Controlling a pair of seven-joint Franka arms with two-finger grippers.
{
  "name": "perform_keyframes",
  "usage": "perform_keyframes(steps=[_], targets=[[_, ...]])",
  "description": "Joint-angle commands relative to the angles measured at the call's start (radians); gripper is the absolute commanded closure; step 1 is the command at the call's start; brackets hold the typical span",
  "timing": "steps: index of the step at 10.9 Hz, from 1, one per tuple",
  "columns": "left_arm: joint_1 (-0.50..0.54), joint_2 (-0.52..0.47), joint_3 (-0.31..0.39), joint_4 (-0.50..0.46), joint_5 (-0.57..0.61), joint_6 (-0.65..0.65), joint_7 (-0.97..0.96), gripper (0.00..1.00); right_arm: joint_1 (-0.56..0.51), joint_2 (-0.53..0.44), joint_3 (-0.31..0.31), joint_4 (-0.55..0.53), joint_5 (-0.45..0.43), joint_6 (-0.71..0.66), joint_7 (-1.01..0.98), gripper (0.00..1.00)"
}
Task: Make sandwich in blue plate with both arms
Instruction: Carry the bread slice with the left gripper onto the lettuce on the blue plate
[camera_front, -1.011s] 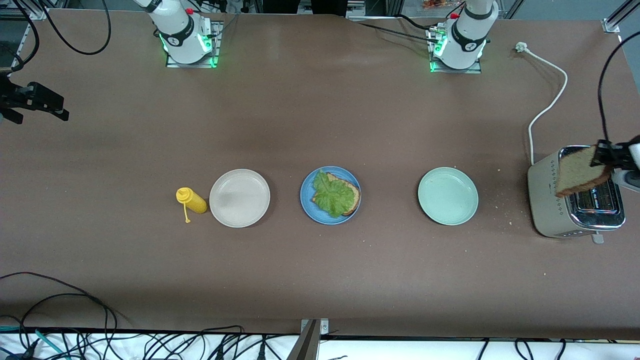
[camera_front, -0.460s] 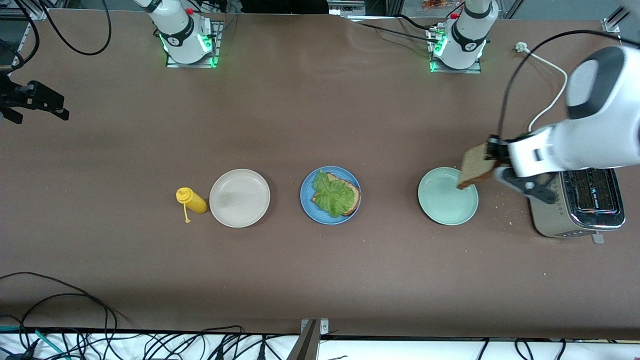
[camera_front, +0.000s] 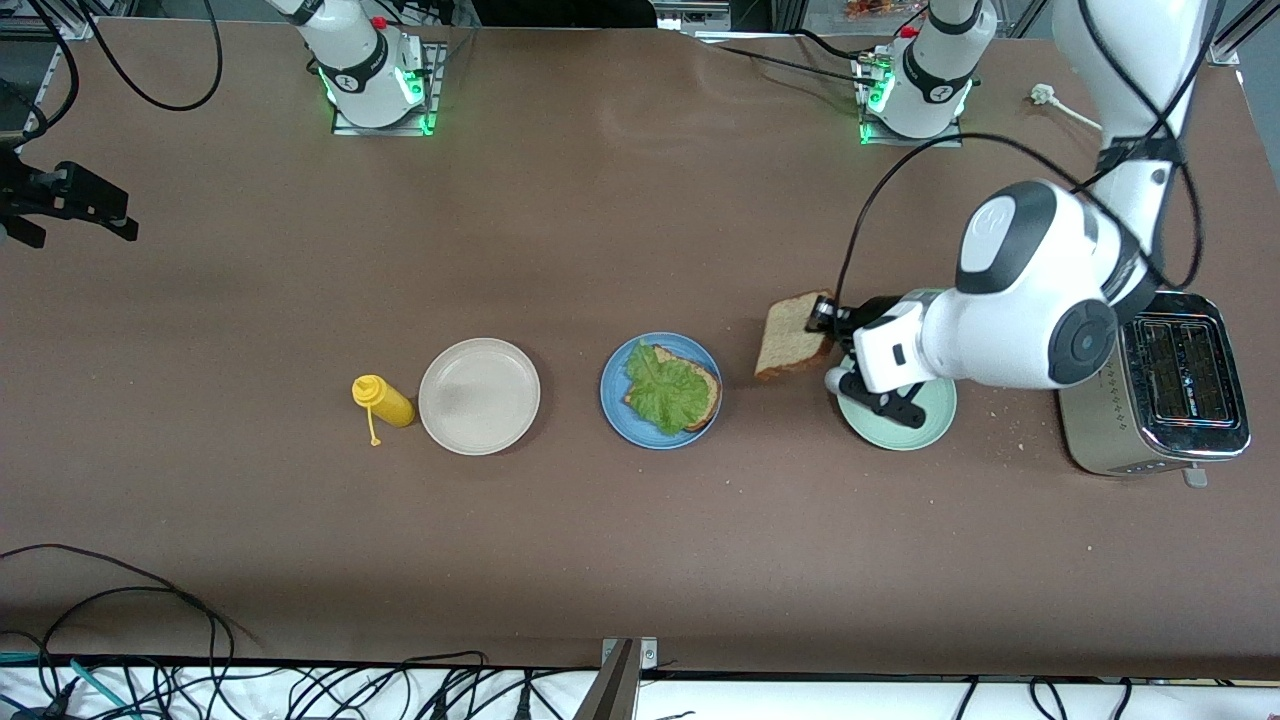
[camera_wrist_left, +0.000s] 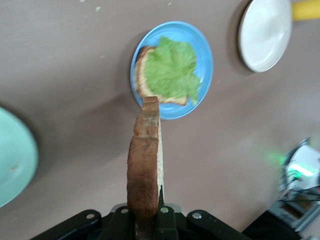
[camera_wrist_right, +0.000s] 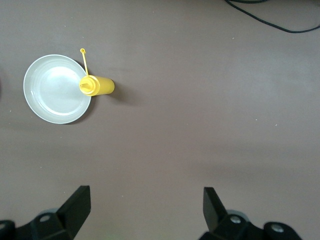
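The blue plate sits mid-table with one brown bread slice and a ruffled lettuce leaf on top. My left gripper is shut on a second bread slice, held on edge over the bare table between the blue plate and the pale green plate. In the left wrist view that slice rises from the left gripper, with the blue plate and lettuce past it. My right gripper waits open over bare table toward the right arm's end.
A beige-white plate and a standing yellow squeeze bottle are beside the blue plate toward the right arm's end. A silver toaster stands at the left arm's end. The left arm covers part of the green plate. Crumbs lie near the toaster.
The left arm has carried the bread slice from above the toaster, across the green plate, toward the blue plate. The right gripper has stayed still.
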Motion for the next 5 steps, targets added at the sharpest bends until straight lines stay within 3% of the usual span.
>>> perform_keyframes(steps=[1, 2, 5], targets=[[-0.027, 0.109, 0.008, 0.026, -0.118, 0.085, 0.004, 1.00, 0.001, 0.003, -0.002, 0.018, 0.001, -0.017, -0.006, 0.00], [-0.024, 0.152, 0.008, 0.029, -0.121, 0.090, 0.032, 1.00, 0.001, 0.003, -0.001, 0.018, 0.001, -0.017, -0.004, 0.00], [-0.019, 0.236, 0.012, 0.026, -0.331, 0.099, 0.183, 1.00, 0.001, 0.004, -0.002, 0.018, 0.001, -0.017, -0.003, 0.00]])
